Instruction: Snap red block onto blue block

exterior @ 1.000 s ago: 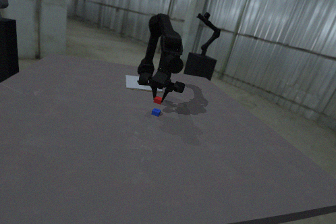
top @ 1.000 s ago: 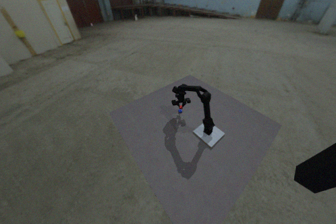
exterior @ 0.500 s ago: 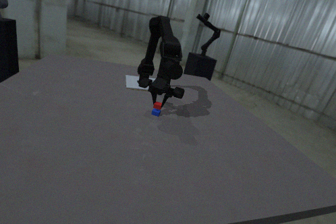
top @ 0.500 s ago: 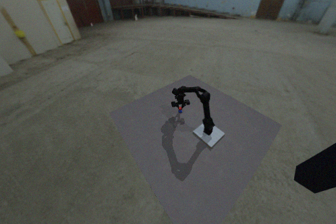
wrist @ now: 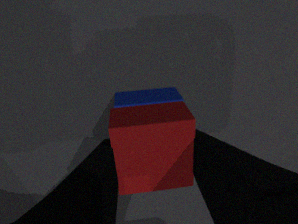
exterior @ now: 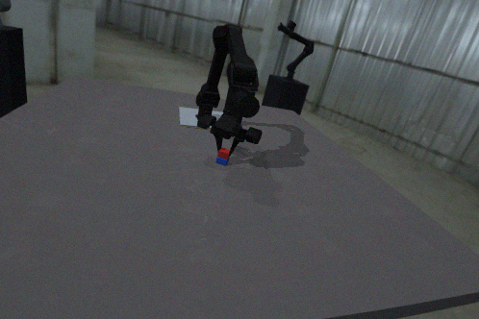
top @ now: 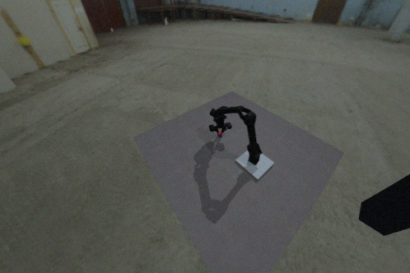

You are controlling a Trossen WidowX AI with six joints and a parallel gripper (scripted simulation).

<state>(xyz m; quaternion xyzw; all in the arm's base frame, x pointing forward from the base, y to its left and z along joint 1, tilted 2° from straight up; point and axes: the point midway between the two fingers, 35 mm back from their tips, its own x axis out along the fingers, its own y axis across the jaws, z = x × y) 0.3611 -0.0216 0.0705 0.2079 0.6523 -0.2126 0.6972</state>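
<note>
Top view, arm: one black arm rises from a pale base plate (top: 267, 164) and arches over so that its gripper (top: 220, 131) (exterior: 226, 151) (wrist: 150, 143) points down at the mat (top: 288, 196) (exterior: 159, 229).
Top view, blocks: a tiny red block (top: 220, 133) (exterior: 223, 153) (wrist: 152, 157) sits at the fingertips, with a blue block (top: 220, 136) (exterior: 222, 161) (wrist: 148, 97) just below it.
Exterior view, tool: the two fingers reach down on either side of the red block, pinching it.
Exterior view, stack: the blue block is directly beneath the tool, on the mat; red appears to meet its top, the sides nearly in line. Whether the studs have locked cannot be told.
Wrist view, grip: the red block fills the space between the dark fingers, one against each side.
Wrist view, target: a strip of blue shows past the red block's far edge, the rest hidden under it; a slight offset or gap cannot be ruled out.
Step in hand: likely seating red on blue, with the release not yet done.
Next move: probably a firm, straight push down, keeping the pinch until the click, then spreading the fingers and lifting away. A sideways push could tip or skid the blue block.
</note>
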